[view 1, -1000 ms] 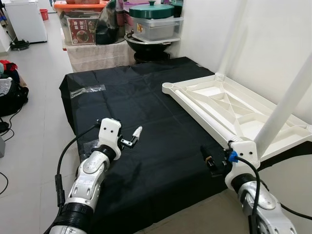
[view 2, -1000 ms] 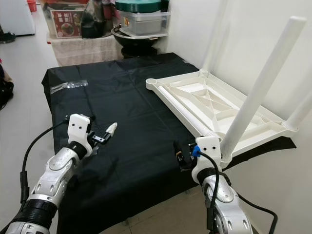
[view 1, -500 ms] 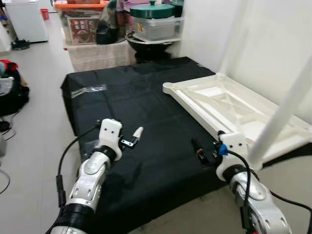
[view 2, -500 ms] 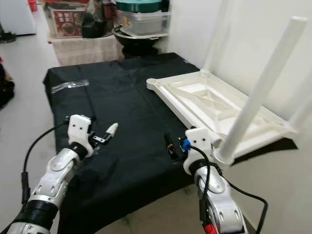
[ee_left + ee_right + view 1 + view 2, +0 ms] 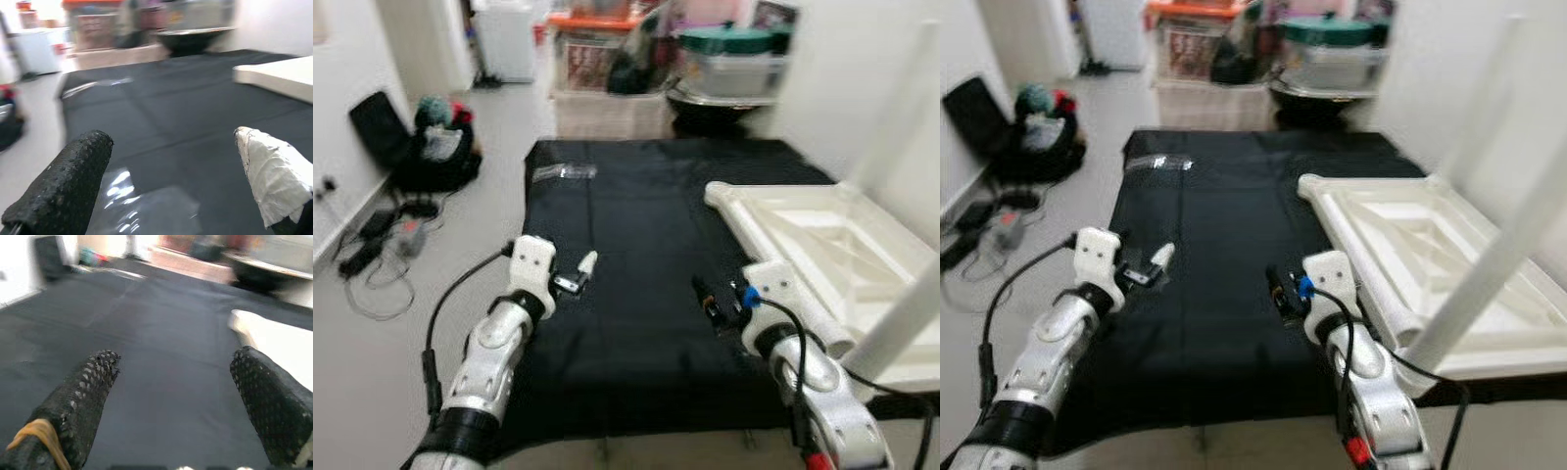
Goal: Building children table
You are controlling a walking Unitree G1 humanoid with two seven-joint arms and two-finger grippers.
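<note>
Ribbed white plastic tabletop (image 5: 822, 235) upturned on matte black cloth (image 5: 626, 225), left claw (image 5: 579, 274) released, right claw (image 5: 707, 297) released

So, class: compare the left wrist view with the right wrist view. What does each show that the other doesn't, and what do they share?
Left wrist view: clear tape stuck on the cloth by the open left end effector, one fingertip wrapped in white. Right wrist view: a yellow band on the open right end effector. Both: the black cloth and the white table edge.
</note>
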